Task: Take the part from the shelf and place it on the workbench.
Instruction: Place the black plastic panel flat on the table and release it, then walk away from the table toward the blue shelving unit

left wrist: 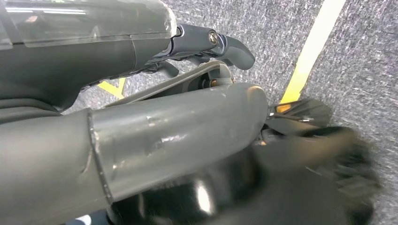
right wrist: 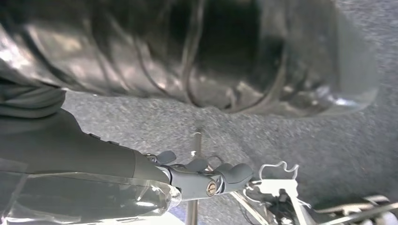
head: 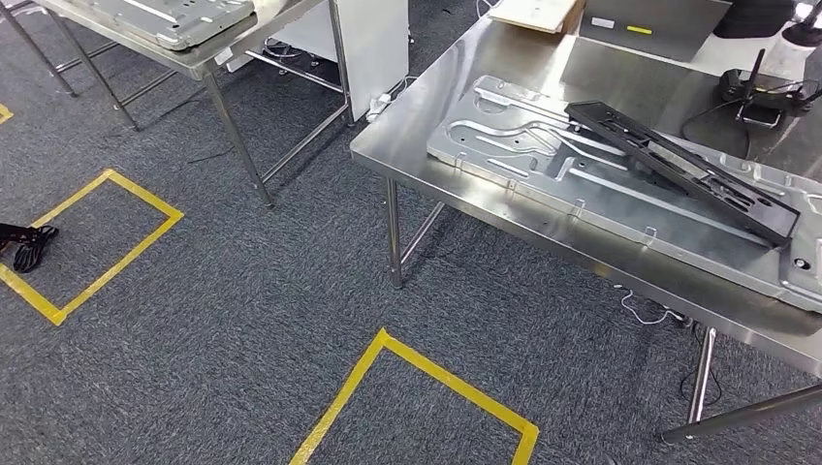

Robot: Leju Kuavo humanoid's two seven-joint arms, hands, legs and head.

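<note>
A black, flat, slotted part (head: 683, 170) lies tilted across a pressed grey metal panel (head: 543, 155) on the stainless steel bench (head: 426, 131). One end of the part is propped higher than the other, and nothing grips it. No writing on part, panel or bench can be read.

Both arms hang low over speckled grey carpet (head: 242, 320) marked with yellow tape squares (head: 456, 387), well apart from the part. In the left wrist view the left hand (left wrist: 206, 51) shows a thick grey thumb and darker fingers (left wrist: 234, 49) stretched out with nothing between them; a yellow tape line (left wrist: 309, 51) crosses the carpet just beyond them. In the right wrist view the right hand (right wrist: 206, 176) appears likewise released, its fingers (right wrist: 234, 173) holding nothing, though blur makes this less than certain. Thin steel legs (right wrist: 195, 145) stand near those fingers.

A second steel bench (head: 194, 58) farther off carries another pale metal panel (head: 174, 19). A black object is partly visible inside one tape square.
</note>
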